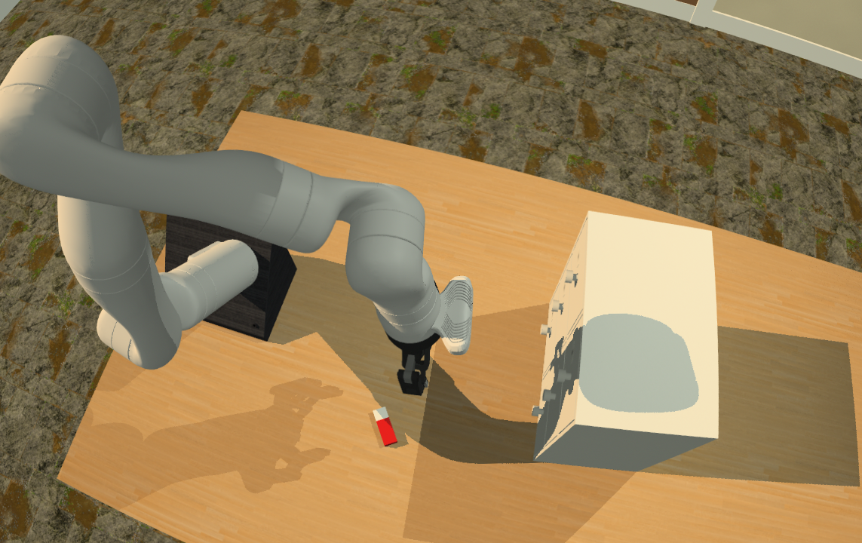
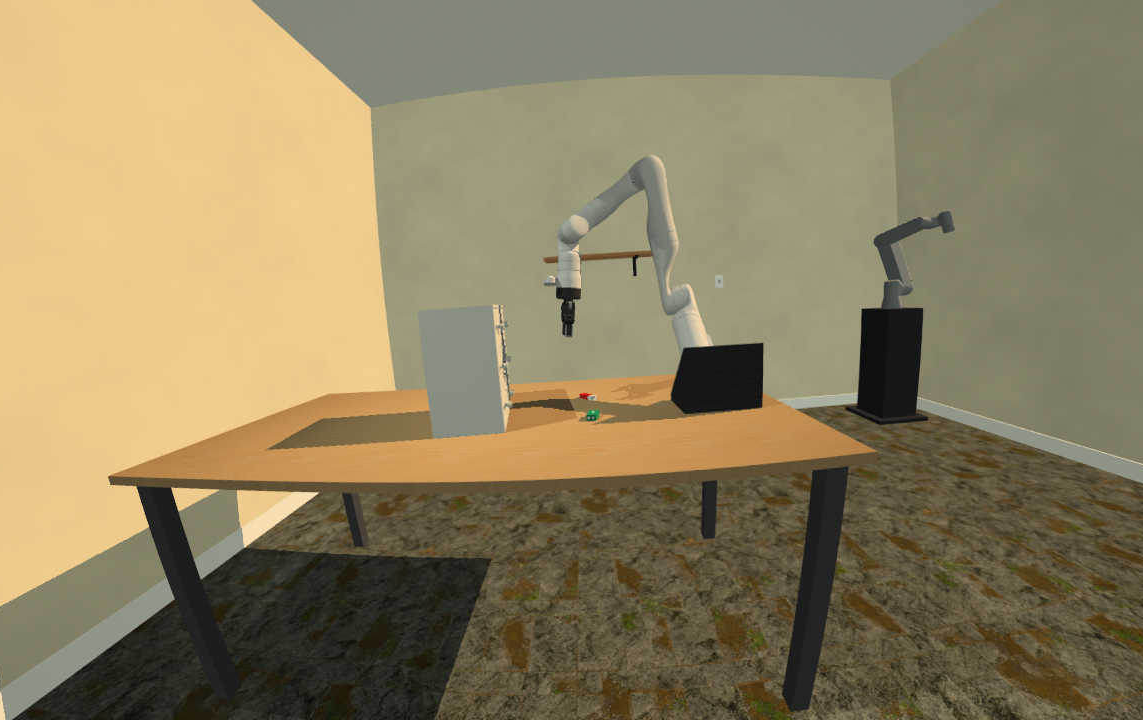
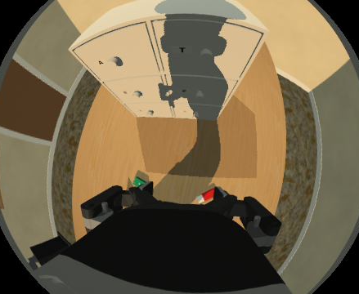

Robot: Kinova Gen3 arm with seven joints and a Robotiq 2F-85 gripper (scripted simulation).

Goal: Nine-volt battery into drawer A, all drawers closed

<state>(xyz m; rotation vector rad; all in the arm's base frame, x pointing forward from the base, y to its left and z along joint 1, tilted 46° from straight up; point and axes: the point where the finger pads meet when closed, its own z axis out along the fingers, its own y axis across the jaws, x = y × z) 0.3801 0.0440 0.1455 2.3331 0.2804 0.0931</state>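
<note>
The nine-volt battery appears to be the green block (image 2: 592, 414) (image 3: 138, 181) with small terminals at one end, on the table; the arm hides it in the top view. The small white chest (image 1: 649, 270) (image 2: 463, 371) stands upright. Its drawer A (image 3: 132, 42) is the top left one in the wrist view, with a round knob (image 3: 115, 61). All drawers look pushed in. My gripper (image 1: 414, 388) (image 2: 568, 333) (image 3: 183, 191) is open and empty, pointing down, high above the table in front of the chest. In the wrist view the battery shows just beyond the left fingertip.
A red block with a white end (image 1: 385, 431) (image 2: 587, 395) (image 3: 208, 195) lies on the table (image 1: 326, 472) (image 2: 360, 461), near the right fingertip in the wrist view. A dark slant-sided block (image 1: 275, 297) (image 2: 718, 377) stands by the arm's base. Several knobs stick out of the chest front.
</note>
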